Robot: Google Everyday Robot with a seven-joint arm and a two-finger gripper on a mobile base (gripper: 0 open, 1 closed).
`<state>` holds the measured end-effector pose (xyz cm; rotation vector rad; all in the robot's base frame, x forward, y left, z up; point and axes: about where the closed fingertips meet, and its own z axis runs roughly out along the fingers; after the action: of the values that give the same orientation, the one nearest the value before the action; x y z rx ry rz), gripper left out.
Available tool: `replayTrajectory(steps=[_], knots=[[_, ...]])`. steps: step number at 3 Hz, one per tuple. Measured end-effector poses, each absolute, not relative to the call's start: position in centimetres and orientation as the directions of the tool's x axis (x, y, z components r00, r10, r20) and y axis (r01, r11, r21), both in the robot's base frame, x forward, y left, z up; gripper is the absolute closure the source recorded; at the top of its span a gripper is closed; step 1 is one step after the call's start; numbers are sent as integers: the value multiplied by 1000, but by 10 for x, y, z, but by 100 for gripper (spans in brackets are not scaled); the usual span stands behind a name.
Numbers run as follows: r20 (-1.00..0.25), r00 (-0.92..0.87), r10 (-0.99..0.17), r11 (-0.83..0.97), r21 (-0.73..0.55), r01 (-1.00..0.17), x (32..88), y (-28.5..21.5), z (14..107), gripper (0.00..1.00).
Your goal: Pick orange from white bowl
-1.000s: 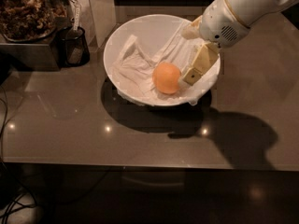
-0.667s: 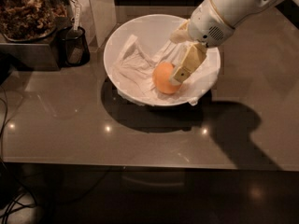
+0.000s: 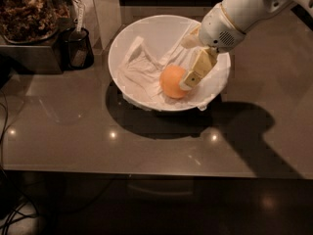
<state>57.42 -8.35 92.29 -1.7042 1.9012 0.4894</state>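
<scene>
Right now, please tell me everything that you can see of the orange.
The orange is a smooth, round fruit of even orange colour, whole, with no stem or mark showing. It lies on the crumpled white cloth inside the white bowl, in the near right part. The gripper reaches down from the upper right and covers the fruit's right edge; it seems to touch the fruit there.

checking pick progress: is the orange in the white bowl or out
In. The smooth round orange lies on the cloth inside the wide white bowl; the gripper is against it, inside the bowl.
</scene>
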Motion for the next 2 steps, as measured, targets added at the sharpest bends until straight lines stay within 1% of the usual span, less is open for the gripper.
replayTrajectory(steps=[2], knots=[[-632, -73, -771, 106, -14, -994, 580, -73, 896, 12]])
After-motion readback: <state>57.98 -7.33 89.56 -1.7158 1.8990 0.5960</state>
